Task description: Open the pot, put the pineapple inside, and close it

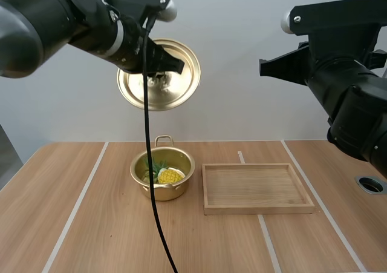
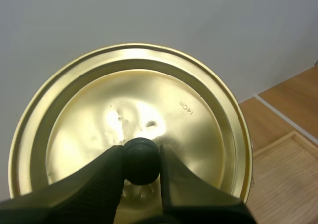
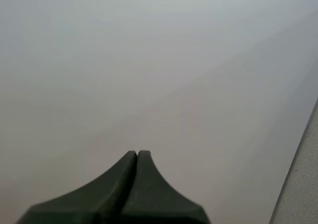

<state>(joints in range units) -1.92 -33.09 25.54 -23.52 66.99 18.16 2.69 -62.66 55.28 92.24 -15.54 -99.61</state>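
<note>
A small gold pot (image 1: 162, 175) stands lidless on the table left of centre, with a yellow pineapple (image 1: 169, 175) and its green leaves lying inside. High above it my left gripper (image 1: 172, 62) holds the gold lid (image 1: 162, 85) tilted on edge. In the left wrist view the gripper (image 2: 141, 160) is shut on the lid's black knob (image 2: 141, 159), the lid (image 2: 74, 124) facing the camera. My right gripper (image 3: 136, 154) is shut on nothing, its fingers together as one dark wedge against the plain wall. The right arm (image 1: 344, 79) is raised at the right.
A shallow wooden tray (image 1: 257, 188) lies just right of the pot, bare inside; its corner (image 2: 293, 174) also shows beyond the lid. A round hole (image 1: 370, 184) sits in the table near the right edge. White lines cross the wooden tabletop.
</note>
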